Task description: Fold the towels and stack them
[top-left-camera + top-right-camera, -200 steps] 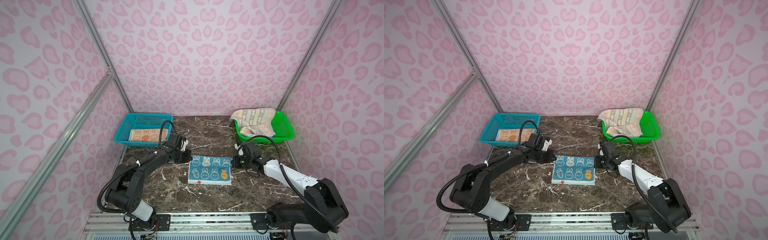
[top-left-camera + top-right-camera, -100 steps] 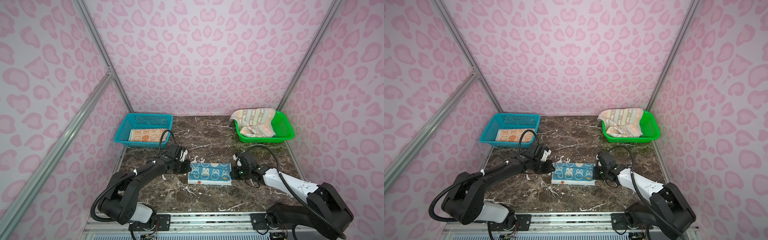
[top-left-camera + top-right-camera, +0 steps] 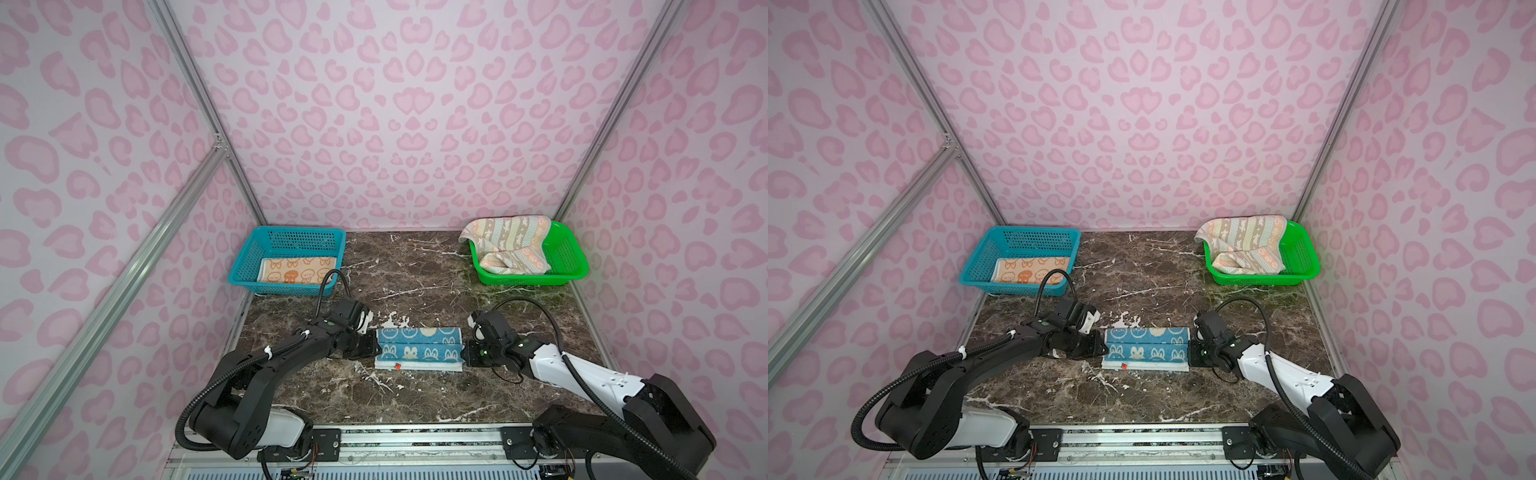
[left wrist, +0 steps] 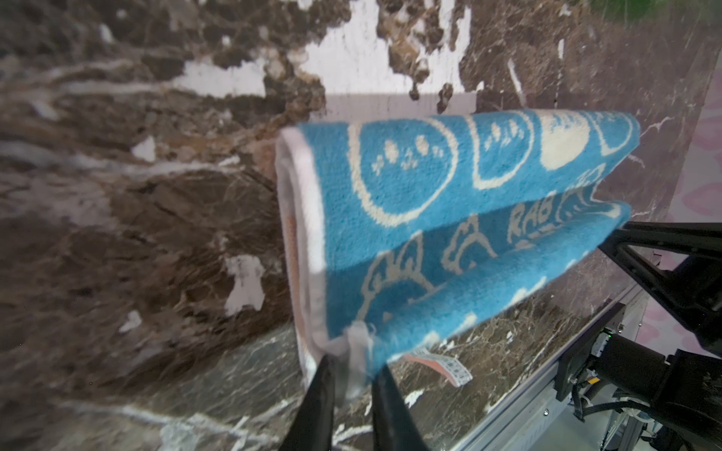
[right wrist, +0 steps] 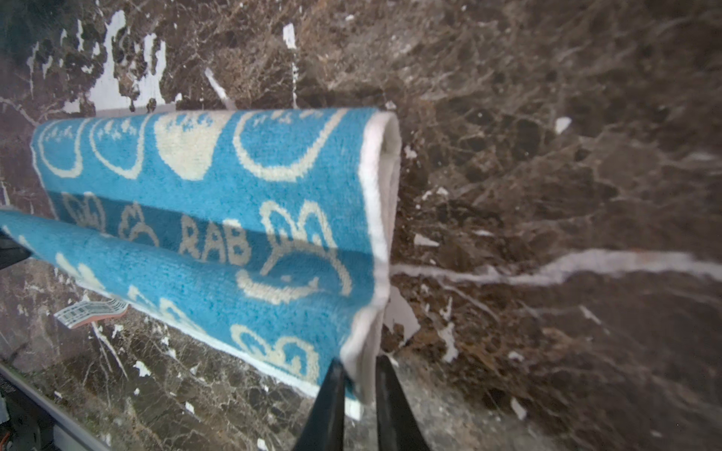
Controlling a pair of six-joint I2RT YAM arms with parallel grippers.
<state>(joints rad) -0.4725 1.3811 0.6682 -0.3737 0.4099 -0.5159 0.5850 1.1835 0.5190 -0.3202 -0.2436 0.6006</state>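
The blue towel (image 3: pixel 419 349) lies on the dark marble table (image 3: pixel 415 282), near the front and about midway between the two arms. It is folded into a long narrow band that runs left to right. In both top views its top face shows two bands of pattern, split by a lengthwise crease (image 3: pixel 1146 348).

The cloth is bright blue terry with cream outlines. Round faces run along the far band and rabbit heads along the near one. The letters "RAB" can be read in the crease in the right wrist view (image 5: pixel 234 218). A white hem edges each short end, and a thin white strip shows along the near edge. A small orange-and-white label (image 4: pixel 449 365) sticks out from under that near edge.

The left gripper (image 3: pixel 376 355) sits low at the towel's left end. In the left wrist view its fingertips (image 4: pixel 351 375) stand a little apart, with the near corner hem between them. The right gripper (image 3: pixel 463 355) mirrors this at the right end, its tips (image 5: pixel 359 371) either side of the white hem. For both, I cannot tell whether the jaws pinch the cloth or only straddle it.

A pale peach towel (image 3: pixel 297 269) with orange faces lies flat in the blue basket (image 3: pixel 299 241) at the far left. A pale striped towel (image 3: pixel 507 245) is bunched in the green basket (image 3: pixel 569 257) at the far right and spills over its left rim.
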